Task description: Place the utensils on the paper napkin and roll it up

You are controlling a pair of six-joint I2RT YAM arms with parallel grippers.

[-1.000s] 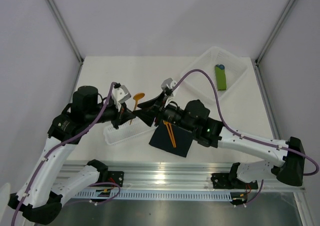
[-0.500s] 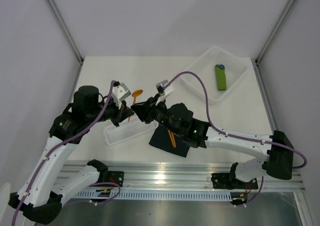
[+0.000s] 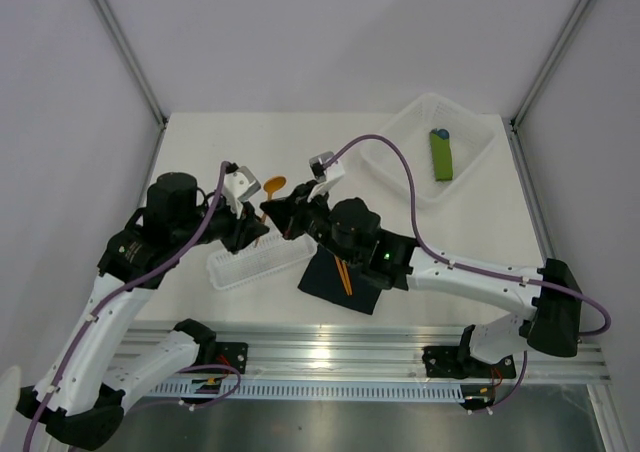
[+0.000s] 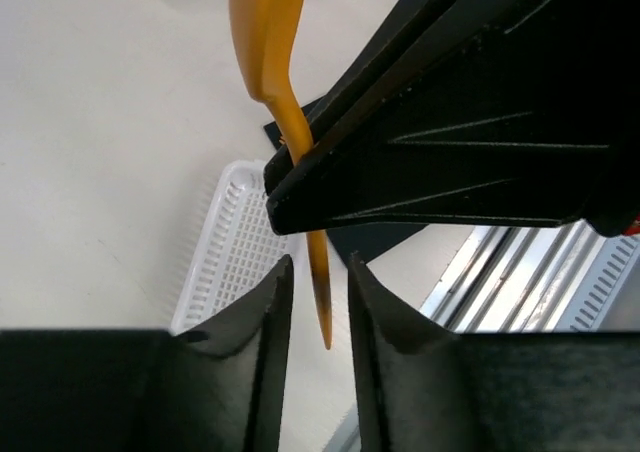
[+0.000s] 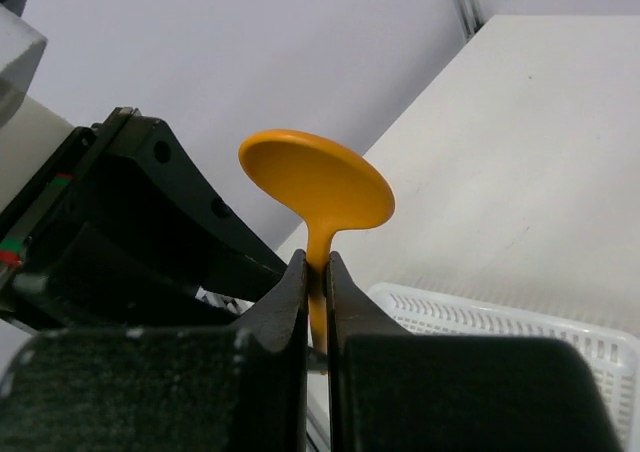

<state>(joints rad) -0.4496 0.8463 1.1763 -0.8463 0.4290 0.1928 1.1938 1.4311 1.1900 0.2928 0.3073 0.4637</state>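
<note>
The right claw (image 5: 317, 264) was clamped on the neck of the orange spoon (image 5: 316, 186), its two fingers pressed together on the stem just under the round bowl. The spoon stood nearly upright in that grip, with the bowl above the fingertips and the handle running down below them.

The left claw (image 4: 320, 277) sat just beneath the right claw. Its fingers were slightly apart, and the lower end of the spoon's handle hung in the gap between them with light showing on both sides. From the left wrist view one black finger of the right claw crossed the handle directly above this gap.

Under both claws a white slotted basket (image 3: 245, 267) lay on the pale surface (image 3: 220, 152). No contents could be made out in the part that showed.

Behind the right claw, back along its arm, the black paper napkin (image 3: 322, 282) lay flat on the surface. Slim orange utensils (image 3: 343, 272) rested on it, their far ends covered by the arm.

Well away from both claws, at the far right corner beyond the right arm, stood a clear plastic tub (image 3: 468, 132). A green bundle (image 3: 441, 159) with a blue tip lay in it.
</note>
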